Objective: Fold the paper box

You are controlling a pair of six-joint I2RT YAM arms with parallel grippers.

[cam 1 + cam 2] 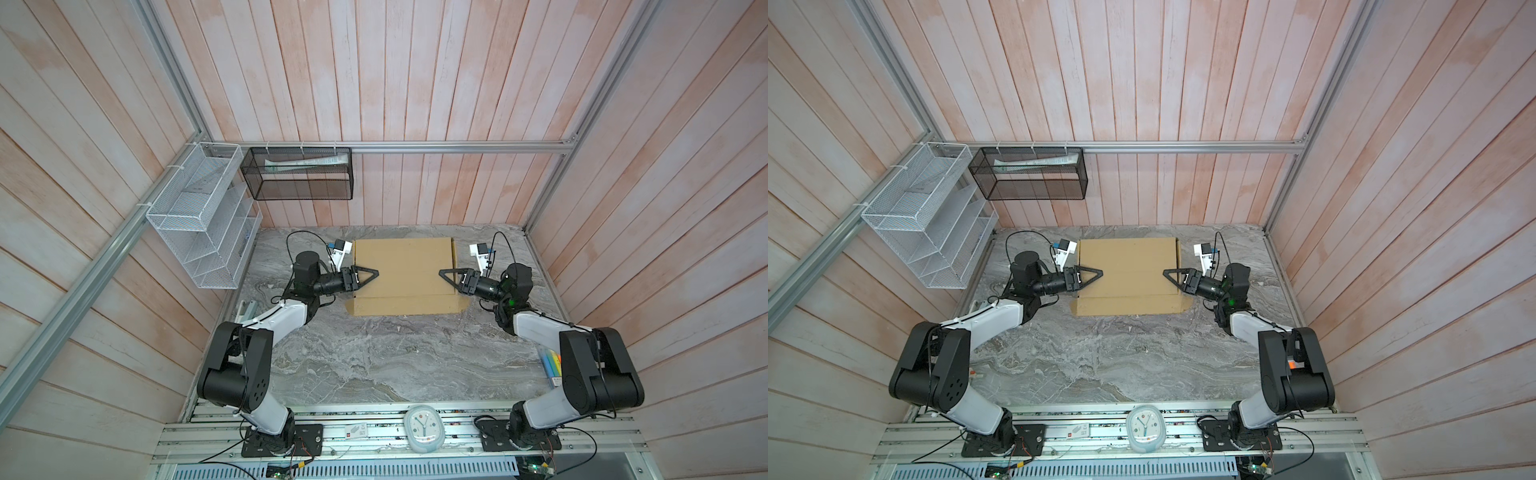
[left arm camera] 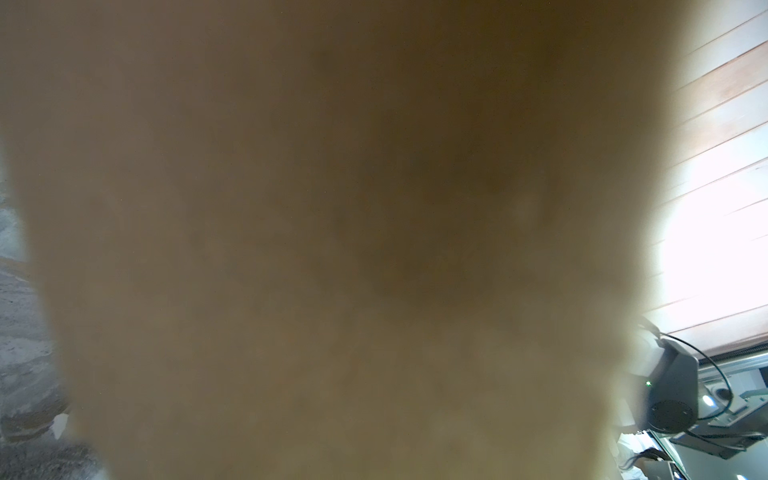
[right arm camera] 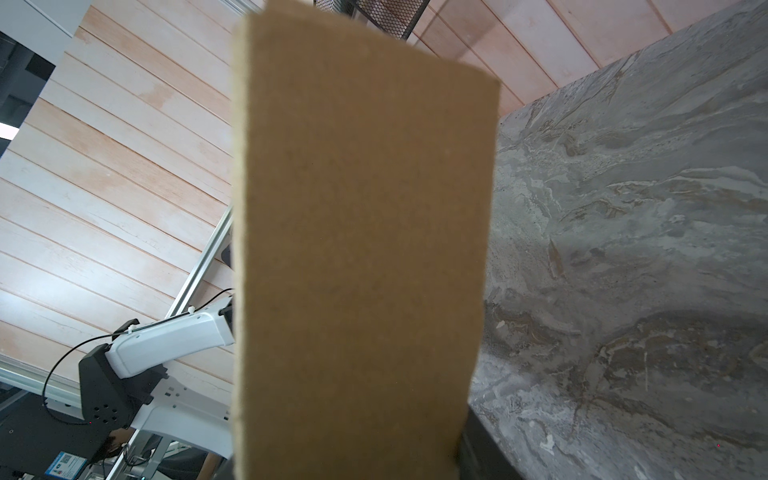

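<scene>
left pincer [image 1: 376, 273] and right pincer [image 1: 441, 272] reach over upright side flaps [image 3: 361, 249] of the plain brown cardboard box [image 1: 405, 266], probably to fold them inward; both are clamped.

One paper box [image 1: 403, 266] held above the surface [image 1: 374, 365]. Left claw [image 1: 370, 274], right claw [image 1: 447, 274]: that's two. White wire rack [image 1: 199, 216], black mesh basket [image 1: 299, 176]: two again. One clock [image 1: 424, 428].

Robot lab cell, aluminium frame [image 1: 457, 147], plank walls [image 1: 415, 83], marble-look tabletop [image 1: 374, 357]

Even bright light; paper box [image 2: 332, 249] blurred close-up; wall [image 2: 706, 232] glare.
</scene>
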